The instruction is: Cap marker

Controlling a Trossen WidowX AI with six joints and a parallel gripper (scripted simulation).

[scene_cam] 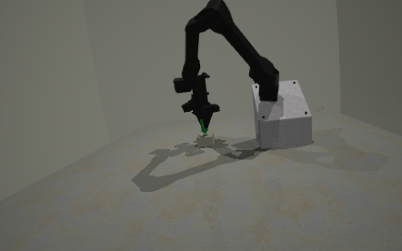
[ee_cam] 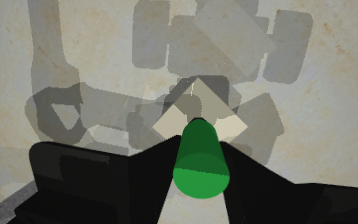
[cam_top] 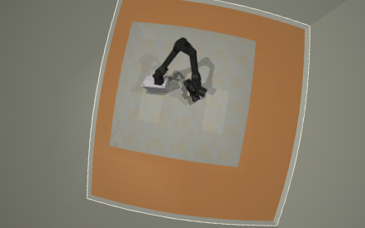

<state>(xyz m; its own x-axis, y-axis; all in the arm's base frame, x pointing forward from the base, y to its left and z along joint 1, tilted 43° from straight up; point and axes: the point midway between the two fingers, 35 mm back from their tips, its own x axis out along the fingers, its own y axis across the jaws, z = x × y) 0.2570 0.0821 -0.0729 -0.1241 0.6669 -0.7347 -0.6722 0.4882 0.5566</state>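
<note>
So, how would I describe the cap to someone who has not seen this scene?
Find the big white box where the black arm is mounted. Left of it, the gripper points down over a small pale block. The cap is the green cylinder between its fingers.

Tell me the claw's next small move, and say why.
Probably a short straight push down. The claw is shut on the green cap, which in the wrist view sits directly over the holder block and hides the marker. The exterior view shows the cap's lower end just above the block; whether it has seated fully cannot be told.
</note>
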